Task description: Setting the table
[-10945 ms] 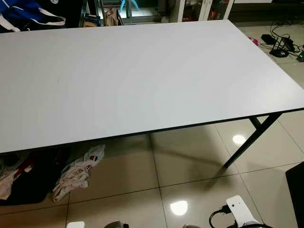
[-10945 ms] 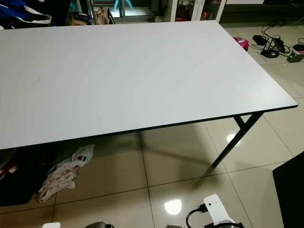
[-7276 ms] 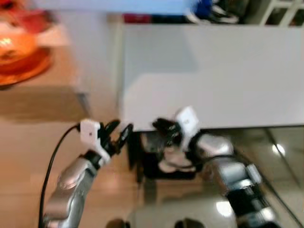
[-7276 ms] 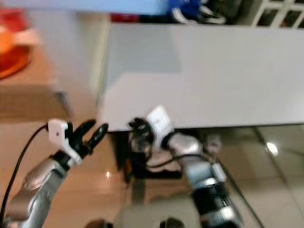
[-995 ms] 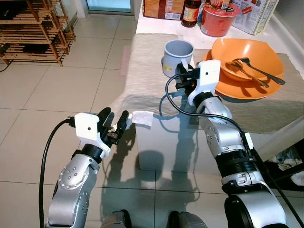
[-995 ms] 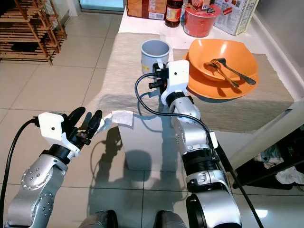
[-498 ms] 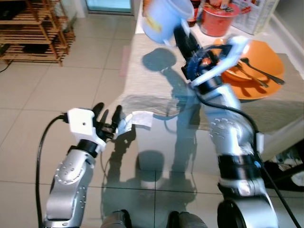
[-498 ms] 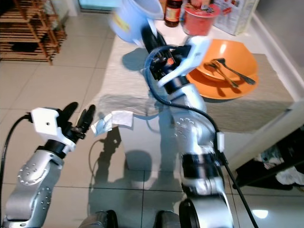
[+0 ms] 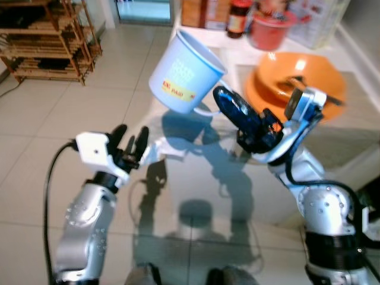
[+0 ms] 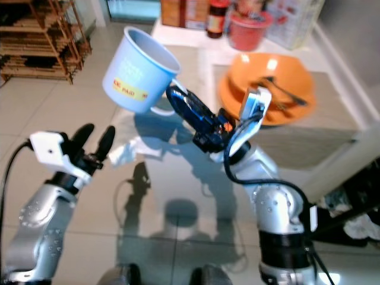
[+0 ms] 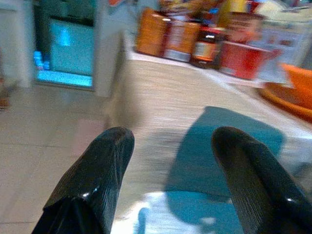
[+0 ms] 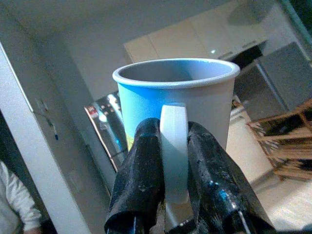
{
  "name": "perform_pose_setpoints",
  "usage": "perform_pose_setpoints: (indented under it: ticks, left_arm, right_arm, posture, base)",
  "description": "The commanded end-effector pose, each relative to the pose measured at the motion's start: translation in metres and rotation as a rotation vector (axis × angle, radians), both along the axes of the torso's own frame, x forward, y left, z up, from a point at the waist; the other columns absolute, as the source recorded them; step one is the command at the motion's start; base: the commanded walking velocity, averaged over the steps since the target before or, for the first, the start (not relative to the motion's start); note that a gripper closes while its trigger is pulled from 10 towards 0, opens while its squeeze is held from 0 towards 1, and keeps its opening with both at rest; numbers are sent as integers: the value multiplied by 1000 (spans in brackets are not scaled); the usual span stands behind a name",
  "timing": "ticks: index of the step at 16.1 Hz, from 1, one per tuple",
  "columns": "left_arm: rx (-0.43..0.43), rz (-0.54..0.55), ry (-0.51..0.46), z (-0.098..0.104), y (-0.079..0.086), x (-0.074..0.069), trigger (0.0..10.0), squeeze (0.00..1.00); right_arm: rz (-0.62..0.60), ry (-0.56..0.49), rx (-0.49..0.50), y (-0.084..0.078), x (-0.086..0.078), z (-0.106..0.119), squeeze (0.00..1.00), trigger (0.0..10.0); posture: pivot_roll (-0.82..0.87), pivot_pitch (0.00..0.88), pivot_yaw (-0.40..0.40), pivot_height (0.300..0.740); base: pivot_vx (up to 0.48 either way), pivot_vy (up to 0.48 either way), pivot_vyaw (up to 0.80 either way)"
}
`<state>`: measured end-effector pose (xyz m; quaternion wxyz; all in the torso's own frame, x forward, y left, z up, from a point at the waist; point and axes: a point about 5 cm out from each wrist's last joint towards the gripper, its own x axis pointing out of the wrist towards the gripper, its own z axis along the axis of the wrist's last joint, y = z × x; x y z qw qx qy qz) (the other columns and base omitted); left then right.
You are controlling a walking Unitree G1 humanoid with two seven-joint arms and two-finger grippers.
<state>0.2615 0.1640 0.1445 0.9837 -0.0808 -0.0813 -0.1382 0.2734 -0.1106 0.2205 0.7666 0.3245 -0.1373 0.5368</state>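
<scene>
Right gripper (image 12: 173,195) pinched on handle of blue mug (image 9: 185,72), likely light, rigid, prone to swinging; left gripper (image 11: 173,146) spread, empty.

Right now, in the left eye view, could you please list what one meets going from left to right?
Wooden rack → left end effector → blue mug → right end effector clamped on the mug's handle → orange bowl.

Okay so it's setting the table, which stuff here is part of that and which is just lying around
For the job:
blue mug, held by its handle in the right gripper
orange bowl
cutlery in the bowl

Lying about:
red tub
dark jar
wooden rack
</scene>
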Motion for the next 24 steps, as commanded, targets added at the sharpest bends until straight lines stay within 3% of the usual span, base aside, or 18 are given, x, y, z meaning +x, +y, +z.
perform_pose_setpoints:
  ticks: [1,9,15,19,24]
  left_arm:
    - [-2,-9,1,0,2,0,10000,0]
    - [-34,0,31,-14,8,-4,10000,0]
    - [-31,-37,8,-10,1,-2,10000,0]
    - [-20,-74,15,-12,-8,-1,10000,0]
    - [-19,-92,13,-11,-13,0,10000,0]
  right_arm:
    - [17,-27,23,-2,-5,6,0,10000]
    - [-31,25,-11,-3,7,2,0,10000]
    - [-260,92,-131,1,28,-13,0,10000]
    - [-517,172,-183,-15,47,-25,0,10000]
    - [-624,209,-261,-20,52,-38,0,10000]
  posture:
    - [-112,95,21,740]
    - [-97,77,1,740]
    - [-106,69,-1,740]
    - [-115,76,12,740]
    - [-117,82,15,740]
  base:
    - [0,-454,0]
    - [0,-453,0]
    - [0,-453,0]
    - [0,-452,0]
    - [0,-452,0]
